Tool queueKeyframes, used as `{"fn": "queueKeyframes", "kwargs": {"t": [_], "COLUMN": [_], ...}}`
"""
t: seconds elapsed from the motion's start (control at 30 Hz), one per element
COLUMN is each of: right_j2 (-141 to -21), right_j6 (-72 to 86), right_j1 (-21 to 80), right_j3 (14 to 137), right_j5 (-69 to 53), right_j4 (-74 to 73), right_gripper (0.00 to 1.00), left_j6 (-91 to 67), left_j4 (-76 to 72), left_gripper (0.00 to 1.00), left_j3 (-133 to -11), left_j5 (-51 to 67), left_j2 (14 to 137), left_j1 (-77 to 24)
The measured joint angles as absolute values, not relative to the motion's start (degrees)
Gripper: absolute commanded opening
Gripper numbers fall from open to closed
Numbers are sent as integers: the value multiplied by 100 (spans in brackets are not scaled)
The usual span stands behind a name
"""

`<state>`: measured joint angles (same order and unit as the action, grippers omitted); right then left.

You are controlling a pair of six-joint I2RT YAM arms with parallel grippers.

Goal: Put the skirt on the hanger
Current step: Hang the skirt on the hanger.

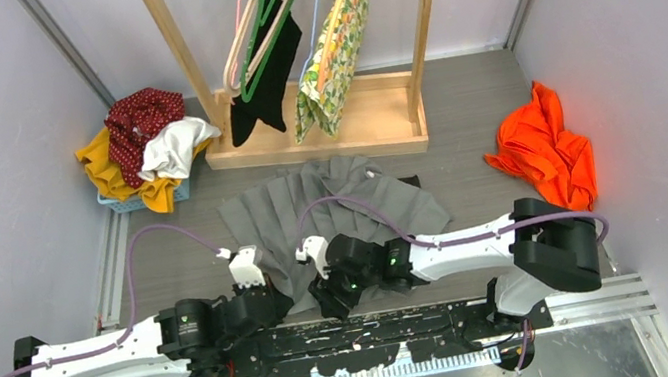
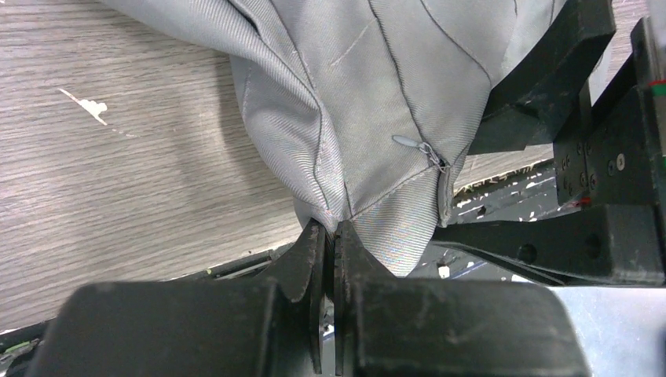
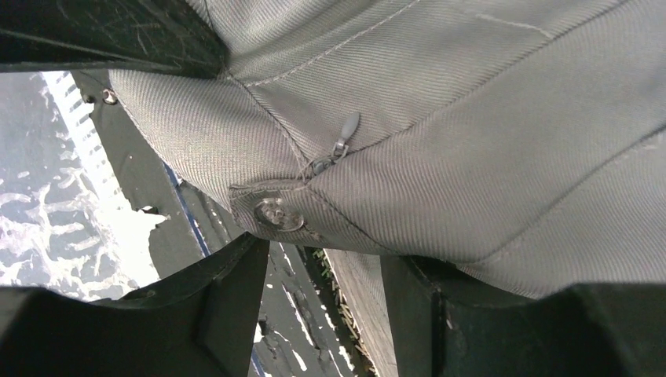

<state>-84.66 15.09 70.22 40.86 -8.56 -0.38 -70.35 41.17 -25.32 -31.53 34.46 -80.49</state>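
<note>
Left hand (image 2: 330,233): closed tight on a fold of the skirt (image 1: 332,204) at its waist edge, and the cloth rises from between the fingertips.
Right hand (image 3: 326,263): fingers spread apart with nothing pinched. The waistband lies just past the tips, and I cannot tell whether it touches them.
Hands together: close side by side at the near edge of the worktop (image 1: 462,128), the right one just to the right of the left.
Skirt: grey and pleated, spread on the worktop ahead of both hands, with its near edge gathered up where the hands meet it.
Zip pull (image 3: 345,126): small and grey, just beyond the right hand's tips and near the left hand's grip.
Button (image 3: 275,214): on the waistband, directly ahead of the right hand's open gap.
Rack (image 1: 312,141): wooden, beyond the skirt and far ahead of both hands.
Green hanger (image 1: 267,17): on the rack's rail among other hangers, with a black garment (image 1: 258,84) below it and a flowered garment (image 1: 334,57) beside that.
Orange cloth (image 1: 547,155): crumpled, ahead and right of the right hand, well apart.
Pile of clothes (image 1: 141,143): red, white and yellow, ahead and left of the left hand.
</note>
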Motion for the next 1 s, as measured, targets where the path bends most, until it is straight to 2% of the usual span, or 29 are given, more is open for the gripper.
{"fn": "queueKeyframes", "kwargs": {"t": [0.63, 0.73, 0.83, 1.0], "right_j2": [-8228, -8243, -8346, -8455], "right_j6": [1100, 1033, 978, 958], "right_j1": [6761, 6757, 6757, 6757], "right_j3": [4115, 4167, 4261, 4283], "right_j5": [-657, -657, -696, -954], "right_j4": [259, 248, 246, 244], "right_gripper": [58, 54, 45, 44], "left_j6": [-7063, -7074, -7076, -7078], "left_j4": [4119, 4121, 4134, 4152], "left_gripper": [0, 0, 0, 0], "left_j3": [-2530, -2521, -2521, -2521], "left_j5": [-3144, -3144, -3146, -3144], "left_j2": [3363, 3312, 3299, 3299], "left_j1": [-8051, -8051, -8051, -8051]}}
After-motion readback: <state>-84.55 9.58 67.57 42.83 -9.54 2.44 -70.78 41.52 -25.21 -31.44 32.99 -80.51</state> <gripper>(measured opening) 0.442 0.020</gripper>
